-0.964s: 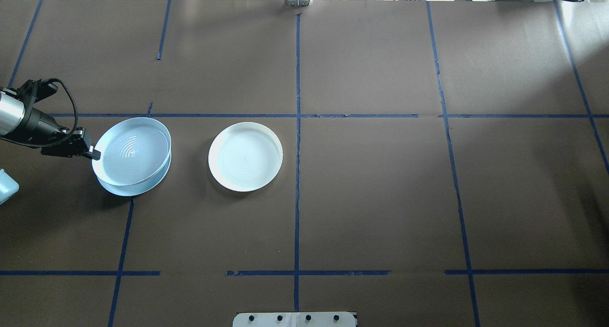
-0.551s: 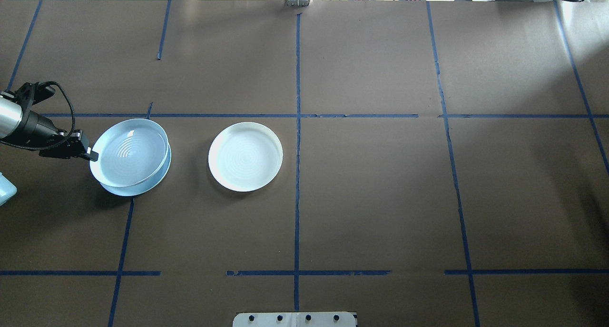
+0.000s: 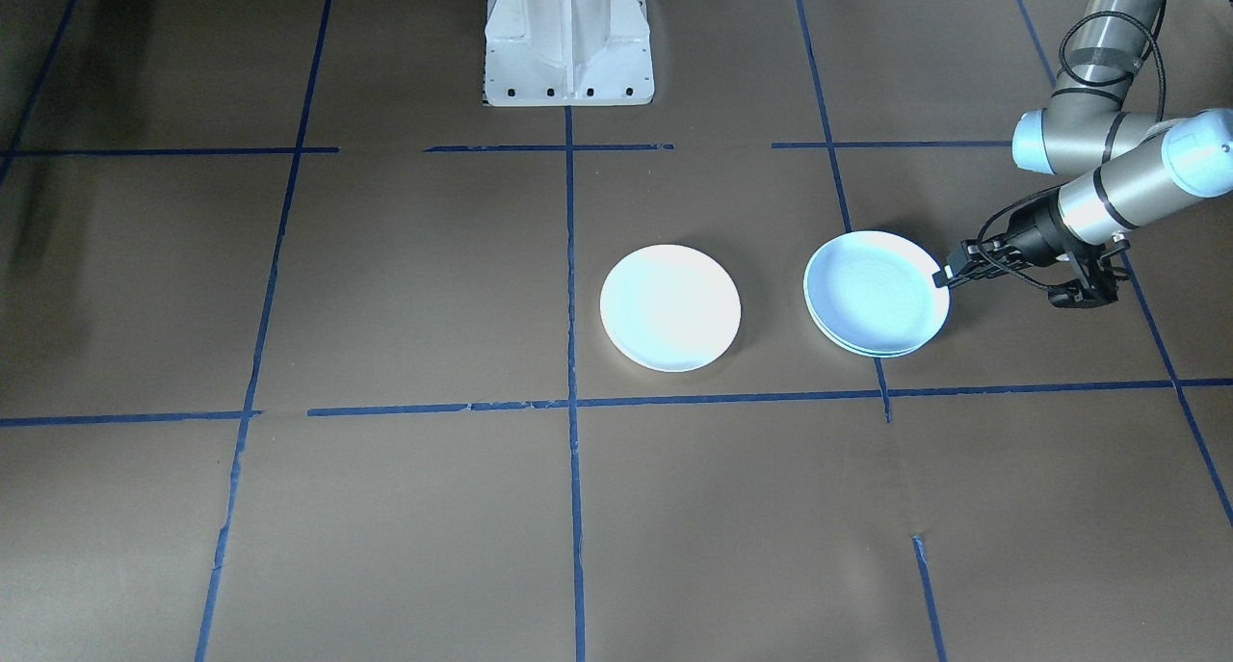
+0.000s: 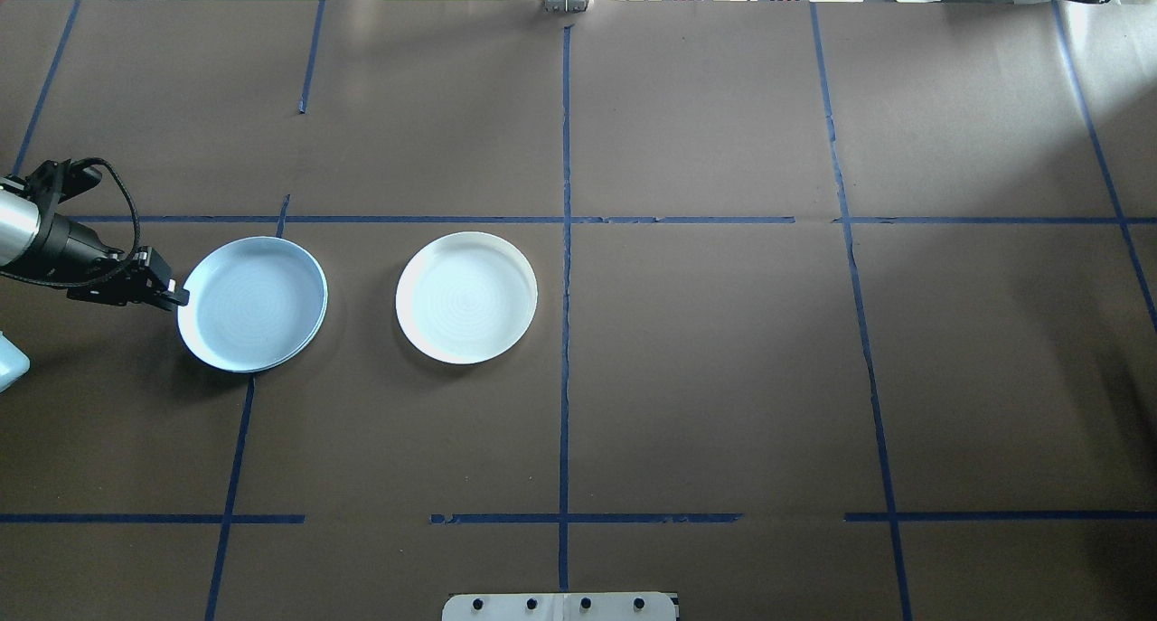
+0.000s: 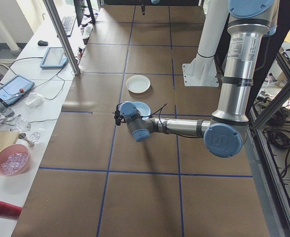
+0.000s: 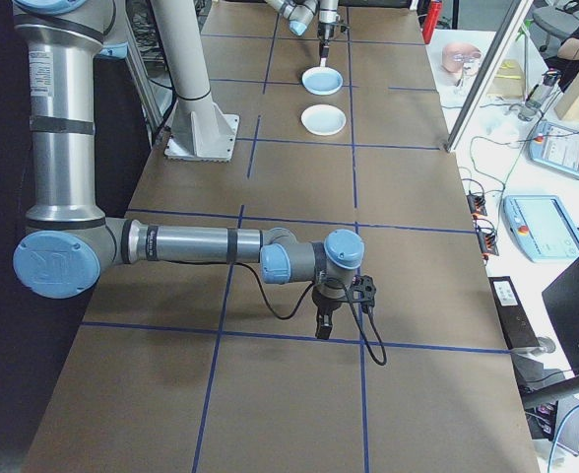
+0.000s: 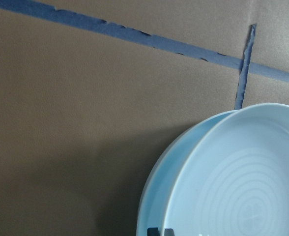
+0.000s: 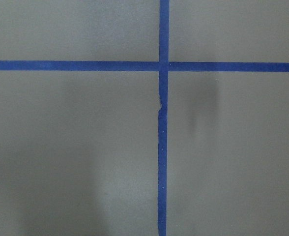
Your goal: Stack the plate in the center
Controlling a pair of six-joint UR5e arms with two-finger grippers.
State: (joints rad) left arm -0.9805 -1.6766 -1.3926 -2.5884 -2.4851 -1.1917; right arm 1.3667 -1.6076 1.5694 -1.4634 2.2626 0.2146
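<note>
- Overhead exterior view: the upper pale-blue plate [image 4: 251, 300] sits nested in a second blue plate beneath it, on the robot's left part of the table; a white plate [image 4: 466, 296] lies apart from them, just left of the centre tape line.
- Left gripper [image 4: 174, 294] pinches the upper blue plate's outer rim, clenched on it; the wrist view shows the fingertips [image 7: 160, 231] over the lip, and the upper plate sits slightly off-centre on the lower one [image 7: 157, 196].
- Judging by its look, the plate is glazed ceramic or hard plastic: rigid, smooth, likely slippery, and liable to chip if dropped. The raised rim is the only sensible hold; a one-sided pinch will let it tilt, so it should be carried low and level.
- Right gripper [image 6: 324, 326] hangs over bare table far from the plates; I cannot tell whether it is clenched or released.
- Table [image 4: 705, 377] is covered in brown paper marked with a blue tape grid [image 4: 565, 332], flat and matte.
- Beyond the table's edge, benches carry tablets, cables and a pink bowl [image 5: 9, 161].
</note>
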